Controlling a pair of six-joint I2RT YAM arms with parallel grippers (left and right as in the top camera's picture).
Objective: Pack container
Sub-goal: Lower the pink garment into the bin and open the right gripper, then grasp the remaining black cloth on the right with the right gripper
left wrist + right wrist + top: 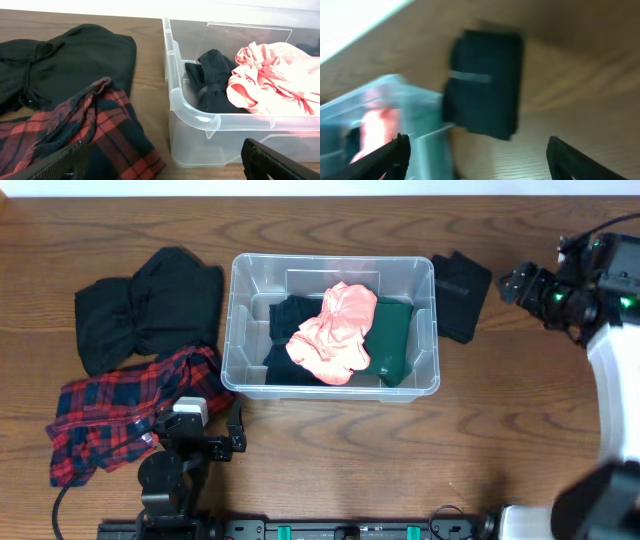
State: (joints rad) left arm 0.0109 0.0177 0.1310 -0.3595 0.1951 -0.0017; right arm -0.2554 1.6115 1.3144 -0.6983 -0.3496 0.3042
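Note:
The clear plastic container (pixel 240 370) stands at the table's middle and holds a pink garment (pixel 335 332), a black garment (pixel 288 320) and a dark green folded cloth (pixel 393 340). It also shows in the left wrist view (pixel 190 112) and, blurred, in the right wrist view (pixel 427 145). My left gripper (pixel 205 442) is open and empty at the front, beside the red plaid shirt (pixel 110 410). My right gripper (pixel 515 283) is open and empty at the far right, near a folded black cloth (pixel 460 295), which the right wrist view (pixel 485 85) shows ahead of the fingers.
A black garment (pixel 145 305) lies spread left of the container, behind the plaid shirt (pixel 107 132). The folded black cloth lies against the container's right side. The table's far edge runs along the top.

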